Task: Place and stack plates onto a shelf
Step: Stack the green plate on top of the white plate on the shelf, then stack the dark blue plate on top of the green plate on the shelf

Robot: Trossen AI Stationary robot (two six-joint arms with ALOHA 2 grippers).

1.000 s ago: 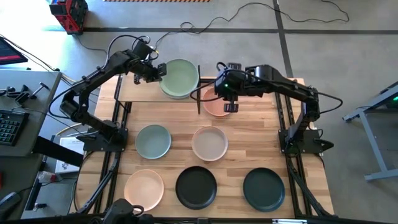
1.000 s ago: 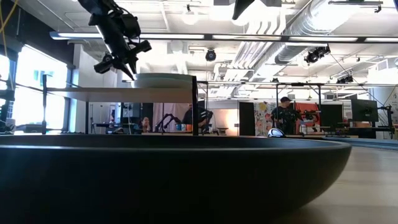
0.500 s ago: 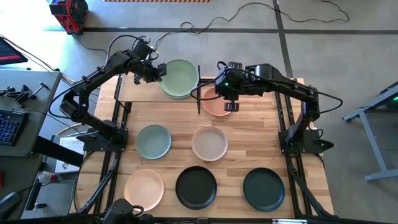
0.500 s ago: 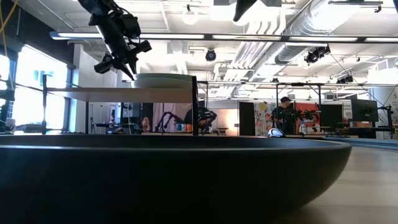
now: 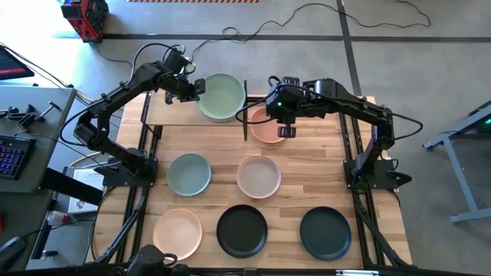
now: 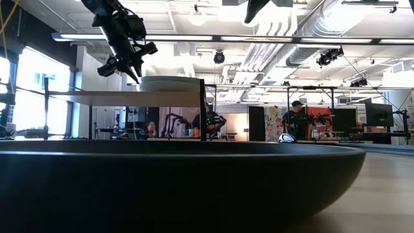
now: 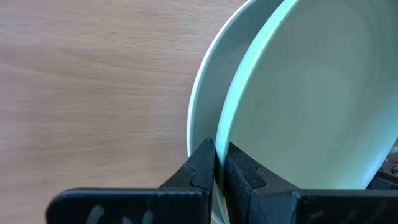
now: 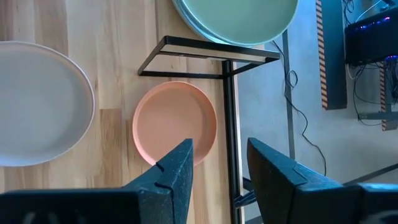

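Observation:
Two pale green plates are stacked on the shelf [image 5: 169, 111] at the table's far edge, the upper plate [image 5: 222, 93] sitting slightly offset on the lower plate [image 7: 202, 106]. My left gripper [image 5: 196, 88] is shut on the upper plate's left rim. A salmon pink plate [image 5: 267, 129] lies on the table just right of the shelf. My right gripper [image 5: 282, 130] hangs open above the salmon pink plate [image 8: 174, 121], touching nothing. My left gripper pinches the upper pale green plate's rim [image 7: 217, 146] between its two fingers, on the side facing the shelf's left end. The fingers slant down from the table's left. The plate lies on the lower green plate, about level in the low view.
On the table lie a blue-grey plate [image 5: 189, 174], a beige plate [image 5: 258, 176], a cream-peach plate [image 5: 177, 232] and two black plates [image 5: 242, 230] [image 5: 325, 232]. A black shelf post [image 5: 245, 107] stands between the green stack and the salmon plate. People show in the room behind.

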